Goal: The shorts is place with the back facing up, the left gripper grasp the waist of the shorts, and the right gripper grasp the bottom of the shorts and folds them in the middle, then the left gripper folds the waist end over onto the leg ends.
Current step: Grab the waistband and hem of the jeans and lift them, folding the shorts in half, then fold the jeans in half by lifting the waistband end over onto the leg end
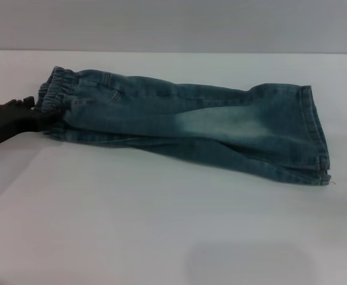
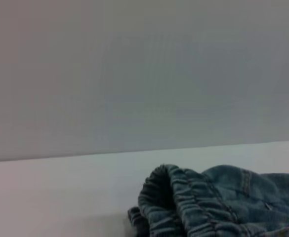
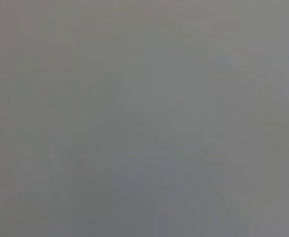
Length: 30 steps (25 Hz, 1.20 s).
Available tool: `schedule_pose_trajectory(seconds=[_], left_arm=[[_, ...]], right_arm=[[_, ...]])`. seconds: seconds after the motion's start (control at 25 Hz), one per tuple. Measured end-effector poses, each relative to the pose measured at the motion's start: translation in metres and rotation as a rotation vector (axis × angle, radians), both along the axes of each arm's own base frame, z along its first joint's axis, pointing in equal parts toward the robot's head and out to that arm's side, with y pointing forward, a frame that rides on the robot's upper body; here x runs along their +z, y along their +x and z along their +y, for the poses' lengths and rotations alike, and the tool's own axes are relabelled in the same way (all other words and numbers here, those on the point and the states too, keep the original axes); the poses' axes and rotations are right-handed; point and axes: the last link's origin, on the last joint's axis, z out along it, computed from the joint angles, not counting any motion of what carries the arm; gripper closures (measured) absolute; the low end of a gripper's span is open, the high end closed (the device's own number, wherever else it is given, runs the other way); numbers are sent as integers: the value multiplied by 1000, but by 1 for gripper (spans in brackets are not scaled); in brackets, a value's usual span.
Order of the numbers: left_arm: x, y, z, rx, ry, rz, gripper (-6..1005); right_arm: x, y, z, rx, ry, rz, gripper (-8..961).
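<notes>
We see the shorts [image 1: 191, 127] folded lengthwise on the table [image 1: 161, 237]; the left gripper [image 1: 34, 113] meets the waist [image 1: 57, 89], jaws' state unclear; the long axis runs away from it toward the leg ends [image 1: 315, 136]

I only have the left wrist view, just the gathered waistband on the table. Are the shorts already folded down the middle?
Observer: Yes, the shorts lie as one long folded strip, the waist toward the robot's left.
Operator: Where are the leg ends?
Observer: The leg ends lie flat at the strip's right end, uncovered.
Operator: Both arms?
Observer: The left end effector is at the waist; the right end effector shows in no view.
</notes>
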Motion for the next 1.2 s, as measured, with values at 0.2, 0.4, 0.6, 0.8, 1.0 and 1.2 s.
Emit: schedule_pose_trajectory(seconds=[0.2, 0.4, 0.6, 0.8, 1.0, 1.2], left_arm=[[-9, -1, 2, 13, -9, 16, 193], [-12, 0, 3, 12, -14, 27, 196], [-16, 4, 2, -7, -33, 11, 200], [-18, 8, 1, -27, -51, -5, 203], [-18, 9, 0, -33, -51, -14, 274], [-18, 10, 2, -37, -49, -16, 446]], right_arm=[[-3, -1, 1, 5, -10, 4, 361], [-3, -1, 1, 3, -13, 3, 362], [-3, 1, 0, -6, -13, -1, 362], [-3, 4, -3, -13, -12, -8, 362], [-7, 7, -6, -21, -14, -11, 361], [-10, 8, -7, -24, -9, -20, 362]])
